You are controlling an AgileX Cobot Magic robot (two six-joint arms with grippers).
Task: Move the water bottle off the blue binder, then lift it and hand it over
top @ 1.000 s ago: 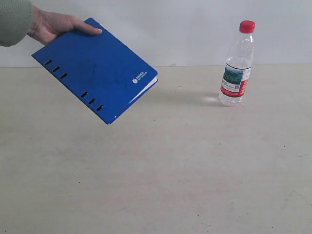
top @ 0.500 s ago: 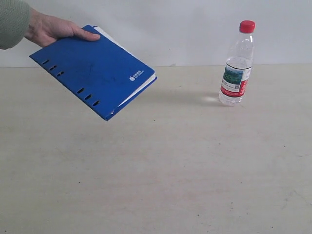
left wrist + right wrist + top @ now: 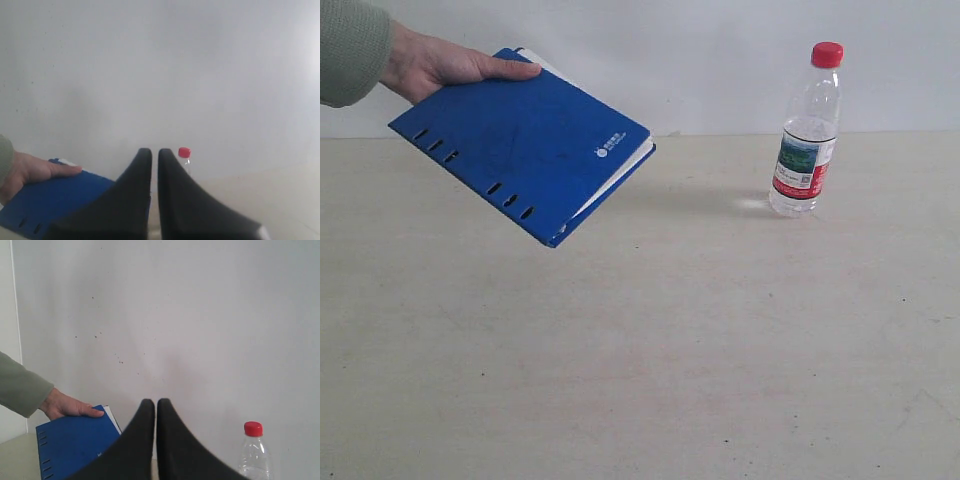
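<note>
The water bottle [image 3: 807, 130] stands upright on the table at the back right, clear with a red cap; its cap shows in the left wrist view [image 3: 184, 152] and its top in the right wrist view [image 3: 255, 452]. A person's hand [image 3: 440, 62] holds the blue binder [image 3: 525, 140] tilted in the air at the left, also seen as blue binder [image 3: 45, 197] and blue binder [image 3: 72, 442]. My left gripper [image 3: 155, 151] and right gripper [image 3: 155, 402] are both shut with nothing held, far from the bottle. Neither gripper appears in the exterior view.
A beige table [image 3: 670, 340] stretches across the exterior view, with a white wall [image 3: 700, 60] behind it. The person's green sleeve [image 3: 350, 45] enters at the top left.
The hand has shifted the binder slightly right and up and tilted it. The bottle has not moved.
</note>
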